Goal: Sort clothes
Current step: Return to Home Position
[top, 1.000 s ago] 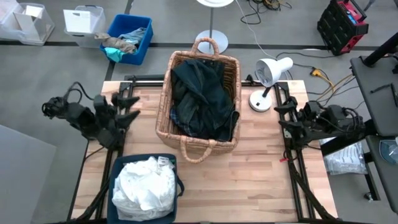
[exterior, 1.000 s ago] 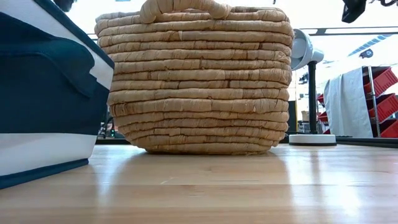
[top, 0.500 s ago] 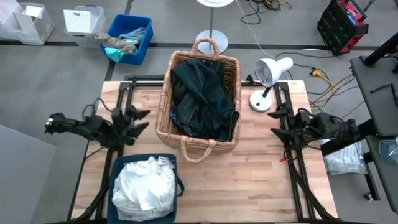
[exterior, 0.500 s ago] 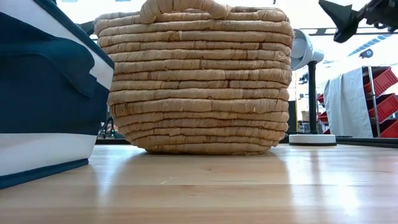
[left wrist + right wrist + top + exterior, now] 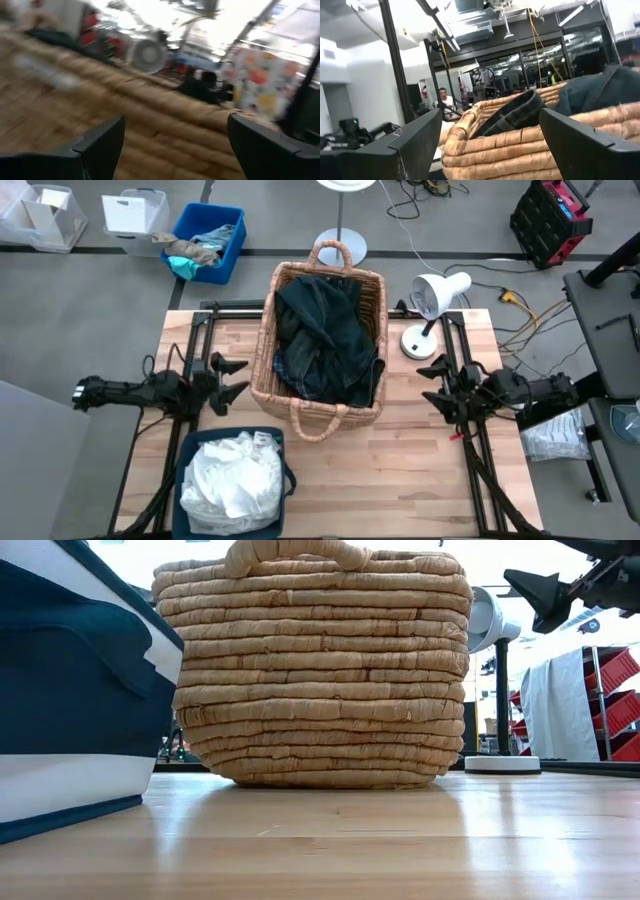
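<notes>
clothes (image 5: pixel 325 340) look sorted; you're on the homing step. left jaws and right jaws gape empty beside the centre basket (image 5: pixel 264 360); just retract.

Low view only. The right gripper (image 5: pixel 535 595) is seen high above the table, dark, touching nothing. Just below it, a white lamp (image 5: pixel 487 620) is noted, its round base (image 5: pixel 502 764) set on the wooden table (image 5: pixel 350 840). Past the lamp from the gripper, a woven basket (image 5: pixel 315 665) is recorded, upright, handle on top. Farthest from the gripper, a blue-and-white fabric bin (image 5: pixel 70 690) is cut off at the edge. Beneath the gripper, in the room behind, red bins (image 5: pixel 622 670) and a white sheet (image 5: pixel 555 705) are seen.
</notes>
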Motion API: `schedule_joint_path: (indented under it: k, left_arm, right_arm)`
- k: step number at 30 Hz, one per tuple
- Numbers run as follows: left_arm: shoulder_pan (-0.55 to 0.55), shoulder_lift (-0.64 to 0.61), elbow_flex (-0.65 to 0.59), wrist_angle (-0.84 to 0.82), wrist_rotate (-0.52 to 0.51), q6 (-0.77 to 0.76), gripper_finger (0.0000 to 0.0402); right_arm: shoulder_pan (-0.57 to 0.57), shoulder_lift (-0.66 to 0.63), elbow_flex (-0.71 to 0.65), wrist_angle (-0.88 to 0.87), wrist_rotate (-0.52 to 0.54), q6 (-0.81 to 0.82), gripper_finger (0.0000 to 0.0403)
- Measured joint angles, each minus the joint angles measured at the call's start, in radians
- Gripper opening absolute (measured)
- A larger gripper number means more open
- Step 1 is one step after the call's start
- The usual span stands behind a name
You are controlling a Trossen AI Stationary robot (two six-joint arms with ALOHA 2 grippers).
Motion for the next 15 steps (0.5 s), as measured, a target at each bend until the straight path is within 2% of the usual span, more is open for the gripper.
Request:
schedule_joint_path:
  k: [3,7,9,15]
  left_arm:
    - [0.002,0.002,0.0,-0.08,-0.082,-0.092,0.0322]
    - [0.001,0.004,0.0,-0.056,-0.058,-0.128,0.0322]
    - [0.0,0.004,0.005,-0.047,-0.03,-0.111,0.0322]
    - [0.0,0.013,0.011,-0.057,-0.034,-0.101,0.0322]
  right_arm:
    - [0.0,0.002,0.0,-0.003,-0.011,-0.071,0.033]
    - [0.0,0.001,0.0,0.0,-0.002,-0.141,0.0326]
    - [0.0,0.006,0.0,-0.005,-0.002,-0.144,0.0322]
    - [0.0,0.026,0.0,-0.01,-0.002,-0.147,0.031]
